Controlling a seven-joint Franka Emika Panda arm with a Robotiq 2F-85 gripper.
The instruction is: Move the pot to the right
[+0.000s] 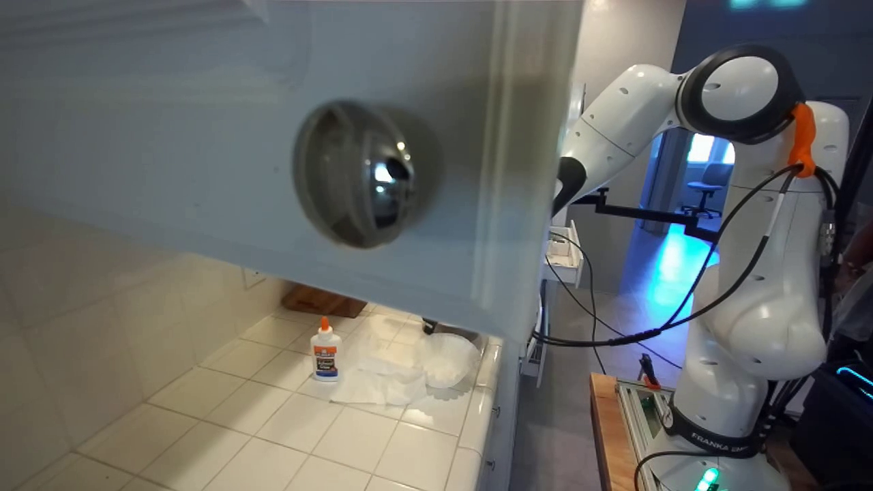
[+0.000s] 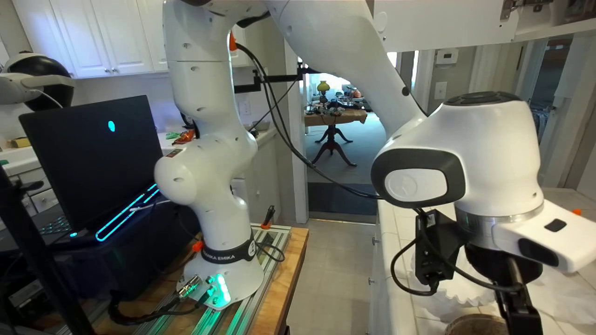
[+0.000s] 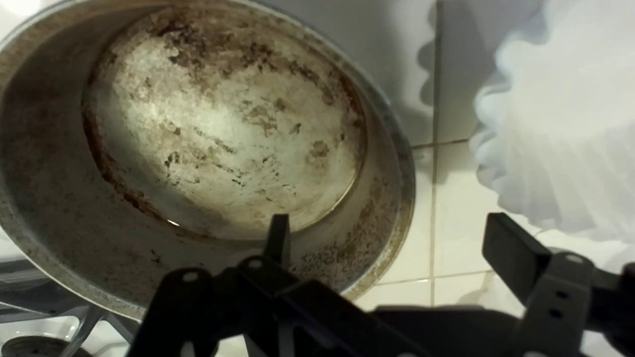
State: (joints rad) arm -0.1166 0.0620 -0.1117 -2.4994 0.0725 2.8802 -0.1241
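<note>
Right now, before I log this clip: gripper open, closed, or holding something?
Gripper: open, holding nothing; its jaws stand apart, and the wrist view shows the rim of the metal pot between them.

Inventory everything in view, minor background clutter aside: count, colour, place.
Tiled counter: 1, cream, lower left in an exterior view.
Pot: 1, silvery grey, brown-stained inside, on that counter.
Coffee filter: count unclear, white, beside the pot.
Glue bottle: 1, white, orange cap, on the counter.
Thin sheeting: count unclear, white, beside the bottle.
Wooden board: 1, brown, far along the counter.
Cabinet door: nearest 1, greyish, across an exterior view.
Knob: 1, silvery, on that door.
Laptop: 1, black, left in an exterior view.
Pedestal table: 1, brown, in the far room.
Office chair: 1, blue, far background.
Arm: 1, white, on a wood-topped stand.
Wrist camera: 1, black, on the arm.
Jaws: 1 pair, black, open, astride the pot's rim in the wrist view.
</note>
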